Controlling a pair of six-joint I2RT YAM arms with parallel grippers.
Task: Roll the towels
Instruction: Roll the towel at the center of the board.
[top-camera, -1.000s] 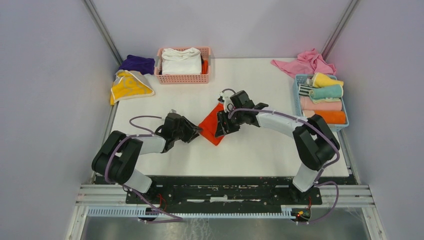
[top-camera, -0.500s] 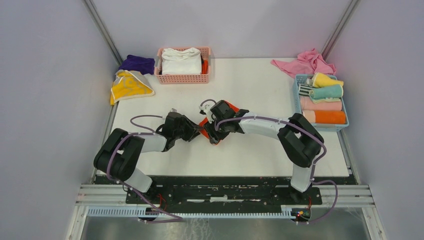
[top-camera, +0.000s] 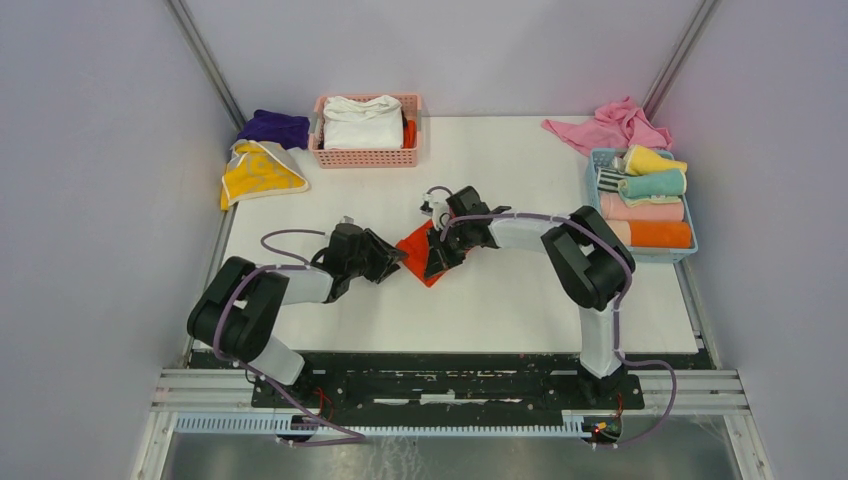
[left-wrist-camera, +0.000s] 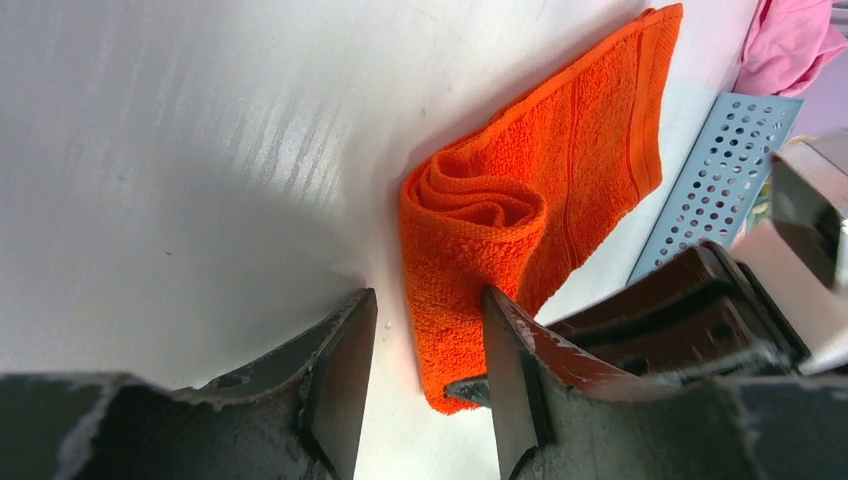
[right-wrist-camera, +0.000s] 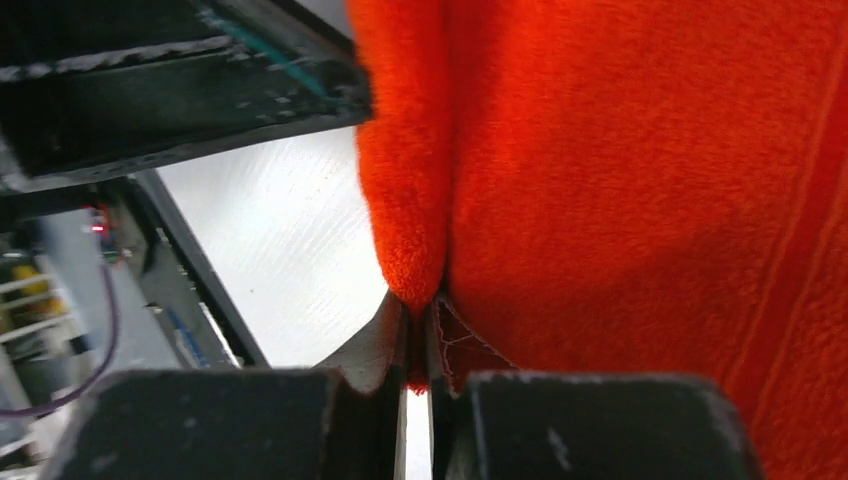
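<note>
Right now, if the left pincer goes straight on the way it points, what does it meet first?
The orange towel: its rolled end lies directly ahead of the open left pincer, partly inside its opening. Nothing else seems to lie between them.

right jaws swung left then partway back, orange-red towel (top-camera: 412, 244) narrower, its edge rolled

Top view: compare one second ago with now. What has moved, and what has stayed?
The right gripper swung left across the orange towel, then drew partly back, its elbow pulled in toward the middle. It is shut on the towel's edge, and the towel shows smaller, partly rolled. The left gripper, open at the roll's end, and the pink basket stayed put.
</note>
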